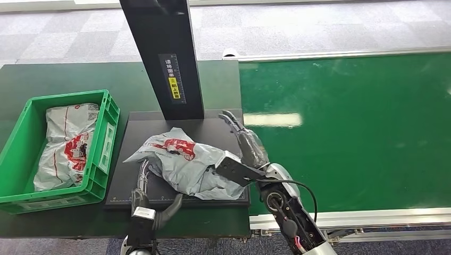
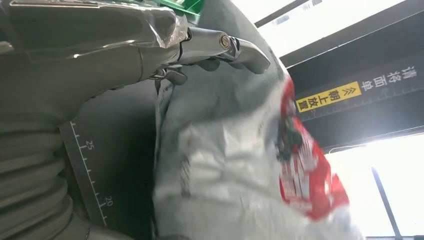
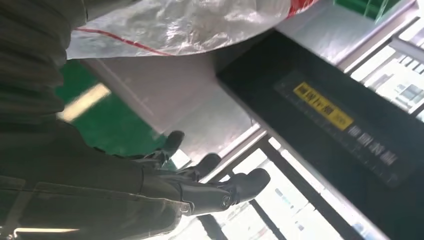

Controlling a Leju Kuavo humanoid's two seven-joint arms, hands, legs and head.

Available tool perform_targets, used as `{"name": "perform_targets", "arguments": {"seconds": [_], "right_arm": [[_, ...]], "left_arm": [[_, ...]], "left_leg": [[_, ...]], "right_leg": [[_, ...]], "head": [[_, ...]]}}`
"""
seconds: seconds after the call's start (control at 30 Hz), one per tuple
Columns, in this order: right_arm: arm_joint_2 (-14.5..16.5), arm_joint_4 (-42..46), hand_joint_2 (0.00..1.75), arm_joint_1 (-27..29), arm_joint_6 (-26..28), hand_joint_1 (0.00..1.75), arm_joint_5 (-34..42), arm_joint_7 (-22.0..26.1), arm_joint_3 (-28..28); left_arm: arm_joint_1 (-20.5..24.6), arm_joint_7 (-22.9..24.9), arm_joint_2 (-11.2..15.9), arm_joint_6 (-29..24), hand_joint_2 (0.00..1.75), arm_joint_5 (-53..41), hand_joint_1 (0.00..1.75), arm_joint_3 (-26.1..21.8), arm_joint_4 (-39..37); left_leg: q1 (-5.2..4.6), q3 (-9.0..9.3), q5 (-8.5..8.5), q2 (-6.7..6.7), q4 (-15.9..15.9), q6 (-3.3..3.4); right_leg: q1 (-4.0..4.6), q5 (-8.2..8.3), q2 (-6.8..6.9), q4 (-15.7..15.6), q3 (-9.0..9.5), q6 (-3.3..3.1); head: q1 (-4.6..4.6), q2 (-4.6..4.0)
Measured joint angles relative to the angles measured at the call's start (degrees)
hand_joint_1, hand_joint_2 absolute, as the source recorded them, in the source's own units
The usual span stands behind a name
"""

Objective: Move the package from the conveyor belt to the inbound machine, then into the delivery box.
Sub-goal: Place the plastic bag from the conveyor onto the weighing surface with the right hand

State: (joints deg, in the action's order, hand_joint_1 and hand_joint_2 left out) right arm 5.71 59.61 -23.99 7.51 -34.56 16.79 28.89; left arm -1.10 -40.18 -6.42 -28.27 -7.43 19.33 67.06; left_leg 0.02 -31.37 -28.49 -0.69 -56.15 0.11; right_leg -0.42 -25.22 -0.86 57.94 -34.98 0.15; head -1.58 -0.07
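The left hand lies on the black platform of the inbound machine, at about seven o'clock from the package. Its fingers reach under and against the package's near-left edge, thumb spread out toward the front; whether it truly grips the plastic or merely touches it, I cannot tell. In the left wrist view the fingers press along the grey wrapping beside the red print, with the platform's ruler marks beneath.

The right hand sits at about three o'clock from the package, at the platform's right edge, fingers stretched straight and apart, pointing toward twelve o'clock. It holds nothing; its palm side is close against the package's right flank. In the right wrist view its fingers are extended in open air.

The package, a crumpled grey bag with red printing, rests on the platform, just in front of the black upright column bearing a yellow label.

At nine o'clock stands a green crate holding another grey bag. At three o'clock runs the green conveyor belt.
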Motion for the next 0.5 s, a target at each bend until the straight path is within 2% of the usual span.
{"name": "perform_targets", "arguments": {"seconds": [0.27, 0.37, 0.5], "right_arm": [[-4.3, 11.5, 1.75, 6.5, 1.1, 0.00, 10.1, 6.6, -8.1], [-5.0, 15.4, 1.75, 8.4, 1.0, 0.00, 12.8, 8.3, -10.5], [-5.1, 18.2, 1.75, 9.5, 0.2, 0.00, 14.0, 9.5, -11.5]], "left_arm": [[-0.9, 2.3, 0.6, 9.3, 1.75, -8.9, 0.00, 0.4, 5.8], [0.1, 5.5, 0.9, 11.5, 1.75, -16.7, 0.00, 2.2, 6.5], [3.3, 12.8, 1.6, 11.9, 1.75, -32.0, 0.00, 5.3, 4.3]], "left_leg": [[-0.01, 0.00, -0.03, -0.02, 0.0, 0.01], [-0.01, 0.01, -0.03, -0.01, 0.0, 0.02], [0.00, 0.05, 0.00, 0.00, 0.0, -0.01]], "right_leg": [[-0.01, 0.00, 0.00, 0.0, 0.00, 0.00], [-0.01, 0.00, 0.00, 0.0, 0.01, 0.00], [0.00, 0.02, -0.01, 0.0, 0.04, -0.01]], "head": [[0.00, 0.01], [0.00, 0.01], [0.00, 0.01]]}}
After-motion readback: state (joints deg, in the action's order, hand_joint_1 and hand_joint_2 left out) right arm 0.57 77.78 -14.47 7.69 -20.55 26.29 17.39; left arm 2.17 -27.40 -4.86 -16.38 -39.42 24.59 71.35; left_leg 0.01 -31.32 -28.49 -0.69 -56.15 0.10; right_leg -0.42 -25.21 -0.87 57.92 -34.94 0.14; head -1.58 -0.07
